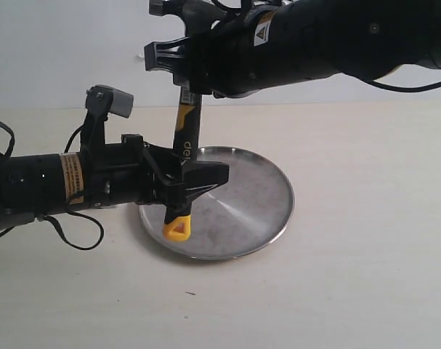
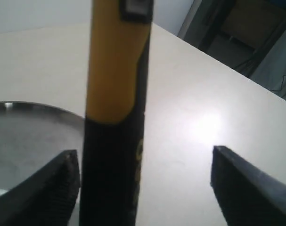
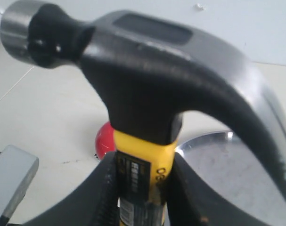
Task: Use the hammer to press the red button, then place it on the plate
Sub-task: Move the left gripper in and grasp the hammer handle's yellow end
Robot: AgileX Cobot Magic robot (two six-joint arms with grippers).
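The hammer (image 1: 184,138) hangs upright over the near left part of the silver plate (image 1: 256,196), dark head up and yellow looped end (image 1: 178,229) just above the plate. My right gripper (image 1: 166,58) is shut on its yellow-and-black handle (image 3: 147,169) right below the head (image 3: 147,70). My left gripper (image 1: 198,182) stands open around the lower black grip (image 2: 112,174); one finger (image 2: 58,188) lies close beside the grip, and the other finger (image 2: 246,188) is well apart from it. The red button (image 3: 104,141) shows only in the right wrist view, behind the handle beside the plate (image 3: 218,160).
A grey camera block (image 1: 111,100) sits on top of the left arm. Loose black cables (image 1: 78,236) hang off the left arm onto the cream table (image 1: 365,276). The right arm crosses the top of the exterior view.
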